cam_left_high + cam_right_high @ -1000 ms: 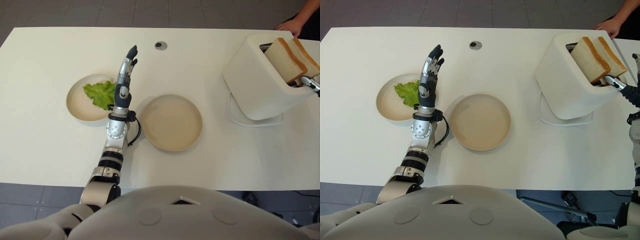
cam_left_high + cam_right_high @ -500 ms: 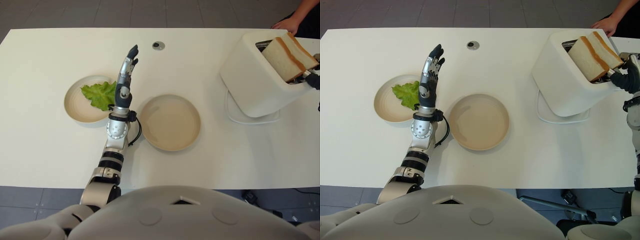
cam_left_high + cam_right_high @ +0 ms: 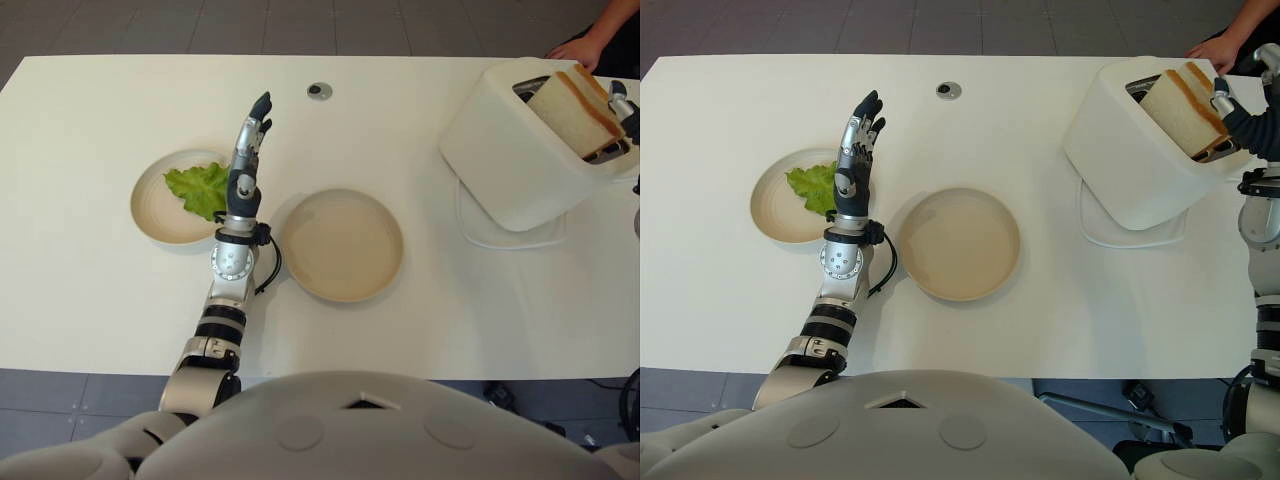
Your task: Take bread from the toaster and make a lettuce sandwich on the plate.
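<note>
**Risk of tipping the toaster [image 3: 1120,150]**

Bread [image 3: 1180,105] standing in the toaster, right hand [image 3: 1243,122] close against it, grip impossible to tell. Left hand [image 3: 852,165] open beside the lettuce [image 3: 812,188]. Might drag both slices together, or tip the toaster, if pulled sideways.

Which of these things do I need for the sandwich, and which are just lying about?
Job: toaster, bread, lettuce, lettuce plate, empty plate.
Lying about: round fitting near the far edge.
</note>
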